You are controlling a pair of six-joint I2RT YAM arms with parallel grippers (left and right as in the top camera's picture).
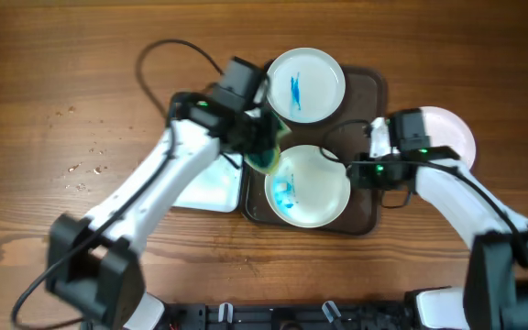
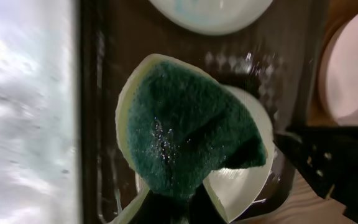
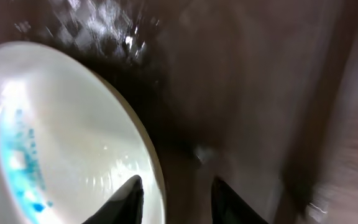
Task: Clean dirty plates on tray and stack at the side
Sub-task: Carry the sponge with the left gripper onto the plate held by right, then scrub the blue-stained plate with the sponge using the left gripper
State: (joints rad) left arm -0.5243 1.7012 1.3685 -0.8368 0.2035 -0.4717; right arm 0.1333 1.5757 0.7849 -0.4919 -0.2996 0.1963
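The dark tray (image 1: 367, 92) holds two white plates. The far plate (image 1: 305, 85) has a blue streak. The near plate (image 1: 308, 186) has blue smears at its left. A third plate (image 1: 454, 131) lies on the wood to the right of the tray, partly under my right arm. My left gripper (image 1: 262, 147) is shut on a green sponge (image 2: 185, 130) over the near plate's left rim (image 2: 247, 180). My right gripper (image 3: 178, 202) is open and straddles the near plate's right rim (image 3: 61, 137); it also shows in the overhead view (image 1: 354, 171).
A white-lined tub (image 1: 207, 183) sits against the tray's left edge, under my left arm; it is a blurred pale area in the left wrist view (image 2: 23, 112). Bare wood tabletop (image 1: 53, 110) lies to the left. Cables loop over the wood left of the tray and over the tray's right half.
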